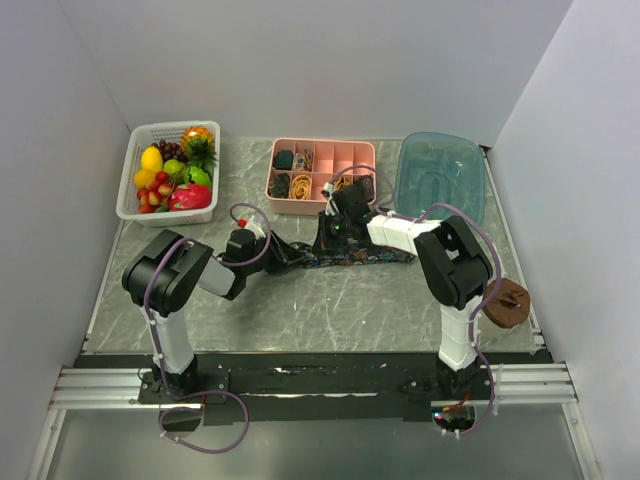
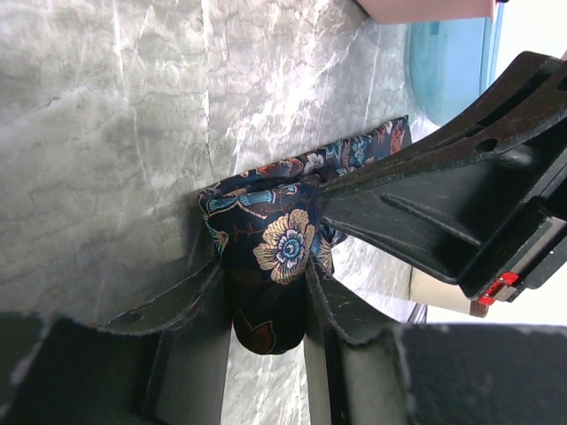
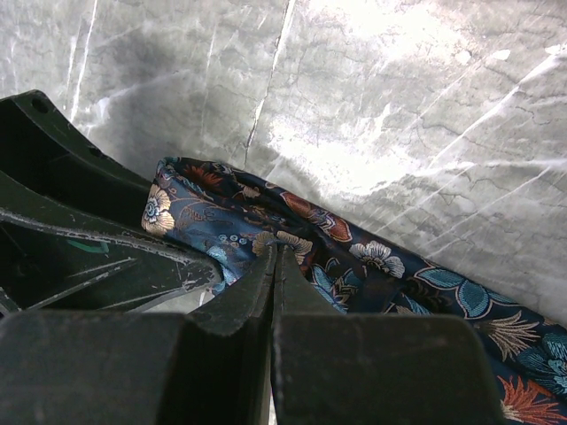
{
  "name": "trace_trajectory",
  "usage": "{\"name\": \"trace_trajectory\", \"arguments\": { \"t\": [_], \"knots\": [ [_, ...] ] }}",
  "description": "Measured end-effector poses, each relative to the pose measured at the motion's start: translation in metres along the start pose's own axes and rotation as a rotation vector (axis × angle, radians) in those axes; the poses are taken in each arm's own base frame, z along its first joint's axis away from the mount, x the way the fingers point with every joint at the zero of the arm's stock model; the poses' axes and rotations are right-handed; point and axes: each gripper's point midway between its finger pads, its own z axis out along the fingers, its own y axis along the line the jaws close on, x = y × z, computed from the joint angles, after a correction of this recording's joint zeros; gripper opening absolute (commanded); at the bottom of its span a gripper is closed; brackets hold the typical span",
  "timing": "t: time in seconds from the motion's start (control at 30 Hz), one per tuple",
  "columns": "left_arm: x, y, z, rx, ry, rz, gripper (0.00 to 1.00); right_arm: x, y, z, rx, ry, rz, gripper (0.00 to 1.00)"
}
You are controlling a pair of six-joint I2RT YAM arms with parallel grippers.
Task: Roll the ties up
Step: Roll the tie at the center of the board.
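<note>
My left claw (image 2: 264, 282) clamps the folded end of the tie (image 2: 285, 232), just in front of the pink tray (image 1: 322, 143). My right claw (image 3: 275, 255) is pressed together, its tips touching the tie.

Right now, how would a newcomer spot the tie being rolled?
On the grey marbled tabletop, look in front of the pink divided plastic tray at the back middle. A long, narrow dark navy fabric necktie lies there, stretched left to right. Unlike the yellow looped bands in the tray, it is flowered cloth.
</note>
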Motion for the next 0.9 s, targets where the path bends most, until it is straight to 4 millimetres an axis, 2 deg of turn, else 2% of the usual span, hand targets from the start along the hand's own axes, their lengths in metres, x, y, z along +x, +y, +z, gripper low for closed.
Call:
{"name": "trace_trajectory", "arguments": {
  "t": [0.17,0.27,0.53,0.9],
  "knots": [
    [-0.001,-0.001,0.000,-0.028,0.008,0.022,0.15,0.000,0.001,0.001,0.006,-0.003,-0.005,0.00],
    [-0.004,-0.001,-0.002,-0.073,0.013,0.054,0.13,0.000,0.005,0.002,0.006,-0.004,-0.014,0.00],
    [-0.018,-0.005,-0.008,-0.245,0.070,0.204,0.12,0.001,0.018,0.005,0.002,-0.010,-0.041,0.00],
    [-0.017,-0.011,-0.020,-0.503,0.138,0.458,0.12,0.008,0.033,0.007,-0.007,0.021,-0.047,0.00]
  ]
}}
